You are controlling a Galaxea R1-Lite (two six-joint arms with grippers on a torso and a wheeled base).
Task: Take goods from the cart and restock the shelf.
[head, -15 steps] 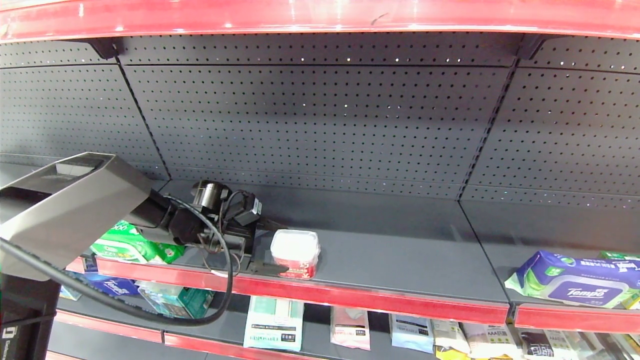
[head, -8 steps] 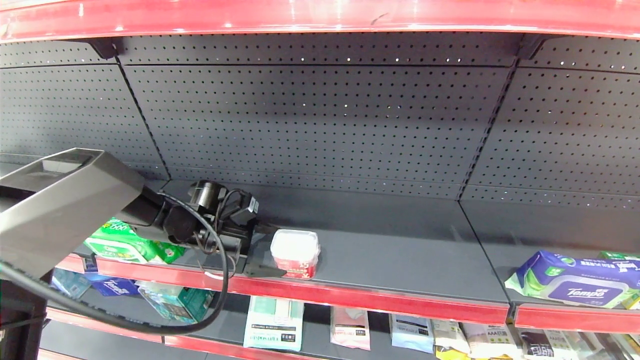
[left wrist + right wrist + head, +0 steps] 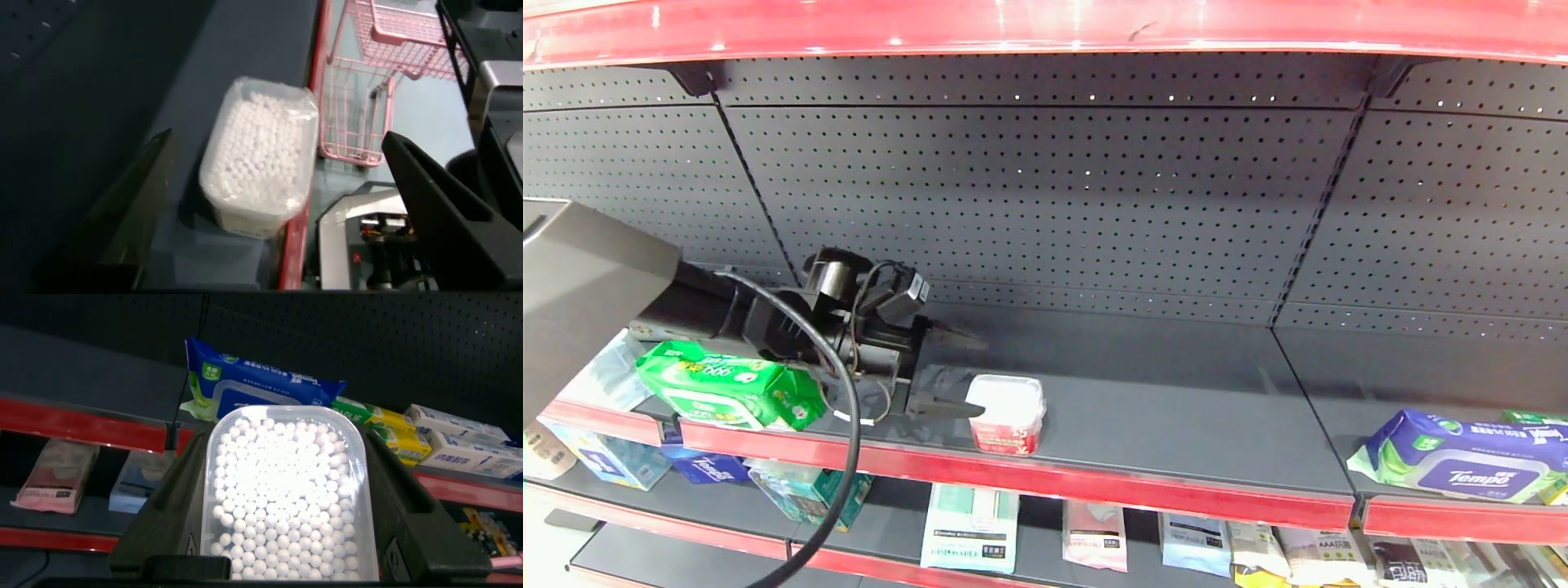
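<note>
The right end effector (image 3: 290, 518) is clamped on a second tub (image 3: 290, 469) of cotton swabs, top up, a finger against each long side, held short of the shelving! Up ahead, the left end effector (image 3: 980, 376) hangs over the front of the shelf (image 3: 1160, 408) with its fingers spread wide apart, holding nothing. And here's the key: the cotton-swab tub (image 3: 1005, 412) sits just beyond and a touch below those fingertips, close to the red front edge, so the left arm is clearly the nearer one. From the left wrist, the tub lies between the two fingers with a gap on each side. It stands upright, top facing up, its long axis running along the shelf edge, roughly in line with the fingers. Looks placed and released, I'd say, so the second tub should go on the bare shelf to its right. A green wipes pack (image 3: 727, 392) lies beside the left arm, a blue wipes pack (image 3: 1462, 465) sits far right, and the pegboard (image 3: 1045, 188) stands behind.
</note>
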